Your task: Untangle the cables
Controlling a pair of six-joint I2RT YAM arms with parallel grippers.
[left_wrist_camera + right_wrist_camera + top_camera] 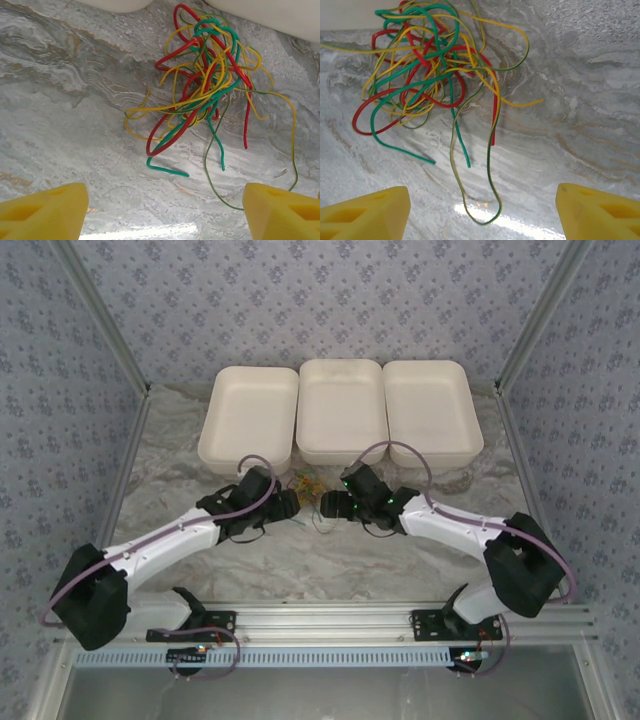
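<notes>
The cables [205,90] lie in one knotted clump on the marbled surface [65,125], just in front of the middle one of three white trays [342,405] and between the two tools. Red, yellow and green strands cross and loop through each other in the heart of the clump, and I cannot pick out a single strand that lies wholly apart from the rest. By that showing the task is hardly begun: nothing is separated, nothing sits in a tray, and the whole sorting is left to do. The clump has no true long axis. It is roughly round, with loose ends trailing out of it toward the near side of the surface. In the right wrist view, a thin green-yellow loop [485,200] reaches farthest, down toward the gap between the yellow fingers [365,212], with a green end and a red end hanging short of it. In the left wrist view, a green end [167,170] points toward the lower right. The left tool [162,215] stands wide and empty, aimed at the clump from just beside it. The right tool [480,215] is likewise spread wide and grips nothing, facing the clump from the opposite side.
</notes>
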